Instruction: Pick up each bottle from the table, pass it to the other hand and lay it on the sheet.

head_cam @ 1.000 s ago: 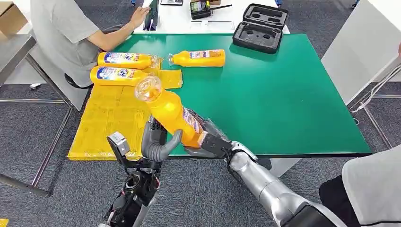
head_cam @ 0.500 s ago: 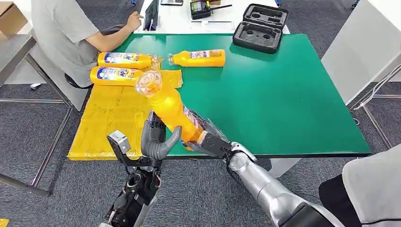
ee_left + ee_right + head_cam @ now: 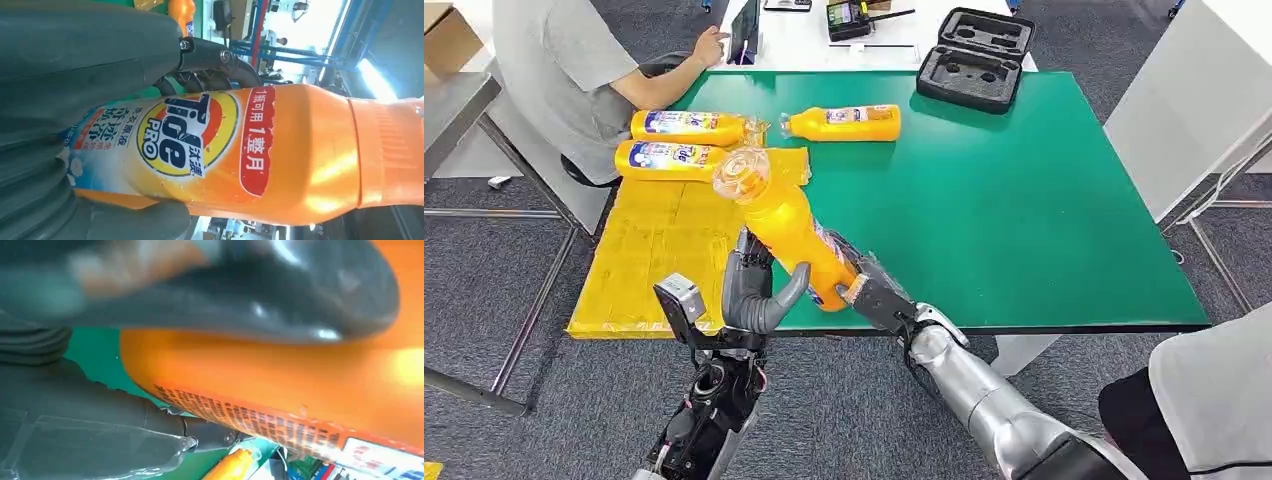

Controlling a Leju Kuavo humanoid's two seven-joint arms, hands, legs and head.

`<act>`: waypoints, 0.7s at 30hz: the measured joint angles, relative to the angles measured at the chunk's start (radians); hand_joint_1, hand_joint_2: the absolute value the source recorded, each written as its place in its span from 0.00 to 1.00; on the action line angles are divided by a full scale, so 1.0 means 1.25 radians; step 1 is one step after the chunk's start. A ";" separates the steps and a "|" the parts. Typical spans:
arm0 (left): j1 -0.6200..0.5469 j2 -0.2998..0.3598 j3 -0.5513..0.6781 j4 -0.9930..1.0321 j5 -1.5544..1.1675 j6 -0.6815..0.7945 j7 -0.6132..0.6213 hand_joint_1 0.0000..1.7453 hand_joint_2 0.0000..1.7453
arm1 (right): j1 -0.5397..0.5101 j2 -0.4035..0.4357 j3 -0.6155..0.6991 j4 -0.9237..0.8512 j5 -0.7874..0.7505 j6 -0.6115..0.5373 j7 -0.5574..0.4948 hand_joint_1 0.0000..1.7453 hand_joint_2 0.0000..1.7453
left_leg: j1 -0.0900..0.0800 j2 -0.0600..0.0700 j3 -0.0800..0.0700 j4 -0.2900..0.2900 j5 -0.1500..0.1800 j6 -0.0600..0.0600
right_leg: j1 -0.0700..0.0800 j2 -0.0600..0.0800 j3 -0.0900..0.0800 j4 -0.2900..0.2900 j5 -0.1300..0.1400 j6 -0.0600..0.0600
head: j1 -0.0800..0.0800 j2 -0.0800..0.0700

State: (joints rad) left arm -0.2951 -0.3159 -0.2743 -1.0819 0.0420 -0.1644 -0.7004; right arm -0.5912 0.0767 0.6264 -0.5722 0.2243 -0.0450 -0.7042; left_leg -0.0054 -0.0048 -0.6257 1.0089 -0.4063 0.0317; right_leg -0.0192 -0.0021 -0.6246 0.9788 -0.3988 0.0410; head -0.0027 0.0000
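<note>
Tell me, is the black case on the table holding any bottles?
No, the black case lies open with bare moulded recesses.

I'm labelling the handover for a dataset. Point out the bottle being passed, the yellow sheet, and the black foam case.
bottle being passed (image 3: 786, 228): head view, on its orange body below the clear cap.
yellow sheet (image 3: 649, 255): head view, on a bare part of it.
black foam case (image 3: 974, 62): head view, on its lower tray.
</note>
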 measured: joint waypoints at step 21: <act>-0.008 0.028 -0.036 -0.062 -0.053 0.225 0.000 1.00 1.00 | 0.032 -0.008 -0.064 -0.051 0.025 -0.041 0.000 0.00 0.00 | 0.000 0.000 0.000 0.000 0.000 0.000 | 0.000 0.000 0.000 0.000 0.000 0.000 | 0.000 0.000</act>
State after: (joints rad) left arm -0.3051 -0.2808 -0.3196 -1.1592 -0.0240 0.1173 -0.7008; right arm -0.5518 0.0672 0.5459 -0.6359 0.2556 -0.0965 -0.7038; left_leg -0.0053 -0.0048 -0.6257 1.0089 -0.4063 0.0317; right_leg -0.0191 -0.0021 -0.6247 0.9788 -0.3988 0.0410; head -0.0027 0.0000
